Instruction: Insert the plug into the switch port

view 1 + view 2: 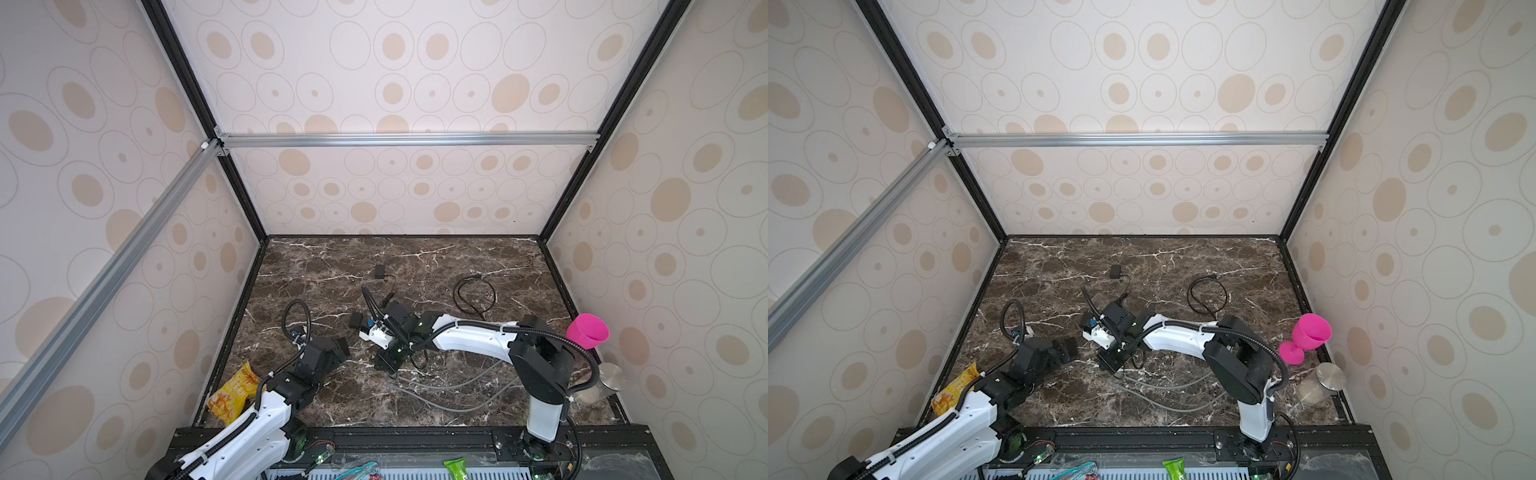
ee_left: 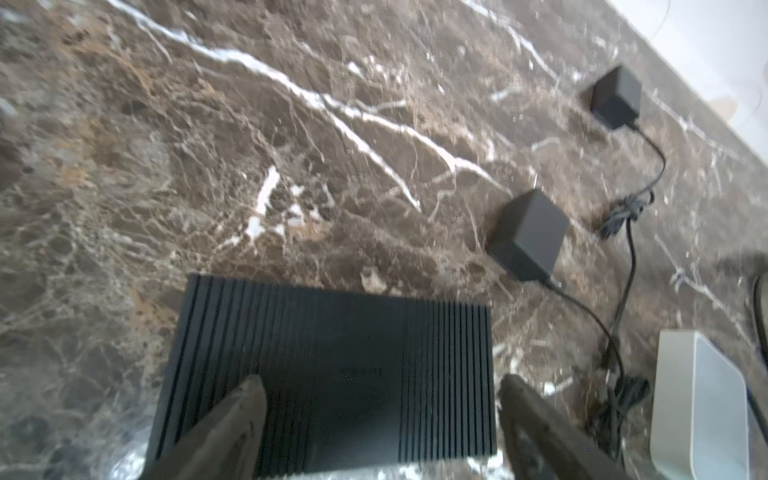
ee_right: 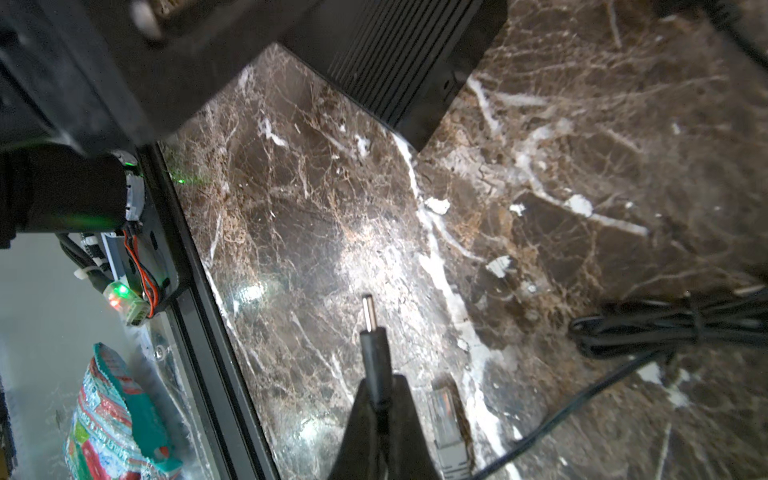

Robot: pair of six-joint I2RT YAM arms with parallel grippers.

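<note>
The switch [image 2: 332, 353] is a flat black ribbed box lying on the marble table. My left gripper [image 2: 380, 382] is open and low over its near end. One finger [image 2: 245, 411] is above the ribbed top and the other [image 2: 528, 411] just off the side edge. In a top view the switch [image 1: 343, 345] pokes out from under that gripper. My right gripper [image 3: 380, 395] is shut on the plug [image 3: 374, 345], a thin black barrel plug with a metal tip. The tip points across bare marble toward the switch [image 3: 407, 54], well short of it. In both top views the right gripper [image 1: 380, 365] [image 1: 1106, 363] is right of the switch.
Two black power adapters [image 2: 528, 235] [image 2: 615, 97] with thin cords lie beyond the switch. A clear network connector [image 3: 446, 415] on a grey cable [image 1: 436, 386] lies beside the right fingers. A black cable coil [image 1: 473, 295], pink goblet [image 1: 588, 332], steel-lidded jar [image 1: 606, 382] and yellow snack bag [image 1: 235, 392] stand around.
</note>
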